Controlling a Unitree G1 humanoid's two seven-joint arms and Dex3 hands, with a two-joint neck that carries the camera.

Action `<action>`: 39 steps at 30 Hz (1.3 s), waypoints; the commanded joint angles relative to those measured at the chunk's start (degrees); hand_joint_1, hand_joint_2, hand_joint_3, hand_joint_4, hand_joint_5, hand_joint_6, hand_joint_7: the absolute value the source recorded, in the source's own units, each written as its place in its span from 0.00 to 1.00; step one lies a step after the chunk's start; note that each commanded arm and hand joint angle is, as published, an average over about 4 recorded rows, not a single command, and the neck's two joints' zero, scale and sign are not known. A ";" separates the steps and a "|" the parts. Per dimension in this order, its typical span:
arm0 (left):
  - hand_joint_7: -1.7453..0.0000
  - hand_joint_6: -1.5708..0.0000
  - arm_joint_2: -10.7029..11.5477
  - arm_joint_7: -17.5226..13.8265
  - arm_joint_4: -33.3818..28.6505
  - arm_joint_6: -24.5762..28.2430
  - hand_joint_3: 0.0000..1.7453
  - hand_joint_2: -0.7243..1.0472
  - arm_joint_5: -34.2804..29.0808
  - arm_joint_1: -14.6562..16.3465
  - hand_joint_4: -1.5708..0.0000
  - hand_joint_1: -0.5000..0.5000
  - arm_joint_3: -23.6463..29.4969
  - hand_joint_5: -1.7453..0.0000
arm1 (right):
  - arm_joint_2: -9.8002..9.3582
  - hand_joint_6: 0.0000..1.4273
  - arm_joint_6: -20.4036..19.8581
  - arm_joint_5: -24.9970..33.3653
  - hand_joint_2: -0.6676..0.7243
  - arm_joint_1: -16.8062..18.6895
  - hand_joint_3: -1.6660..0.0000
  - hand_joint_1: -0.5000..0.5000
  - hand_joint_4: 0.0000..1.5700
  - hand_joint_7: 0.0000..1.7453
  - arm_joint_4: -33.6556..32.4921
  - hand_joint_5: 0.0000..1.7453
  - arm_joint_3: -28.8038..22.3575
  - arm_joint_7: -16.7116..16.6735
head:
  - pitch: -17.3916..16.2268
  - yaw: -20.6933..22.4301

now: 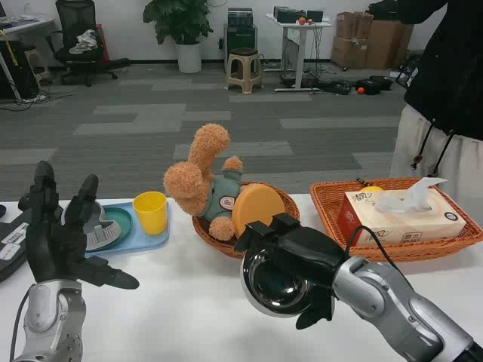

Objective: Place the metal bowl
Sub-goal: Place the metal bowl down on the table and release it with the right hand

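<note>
My right hand point(298, 256) grips a shiny metal bowl point(275, 285) by its rim and holds it tilted above the white table point(189, 302), its hollow facing me, just in front of the round wicker basket point(285, 202). That basket holds a brown teddy bear point(200, 181) and an orange disc point(256, 207). My left hand point(60, 234) is raised at the left with its fingers spread, holding nothing, near the blue tray point(151, 240).
On the blue tray stand a yellow cup point(150, 212) and a green plate point(119, 224) with a grey object. A rectangular wicker basket point(453, 243) at the right holds a tissue box point(400, 215). A person in dark top and light trousers point(441, 98) stands behind it.
</note>
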 commanded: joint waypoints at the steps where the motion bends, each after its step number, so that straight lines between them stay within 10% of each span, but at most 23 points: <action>1: 0.96 0.93 0.53 -0.08 -0.32 -0.71 0.05 0.00 -0.10 0.34 0.62 0.00 0.14 0.94 | 0.21 0.16 -0.12 1.35 0.05 0.21 0.10 0.04 0.38 0.96 0.48 0.94 -0.55 -0.09 | 0.15 0.30; 39: 0.96 0.93 0.44 -0.08 -0.41 -0.71 0.05 0.00 -0.10 0.60 0.62 0.00 0.29 0.94 | 1.33 0.18 -0.82 -2.38 0.05 0.26 0.10 0.04 0.38 0.96 7.11 0.94 -0.83 0.55 | 0.07 0.47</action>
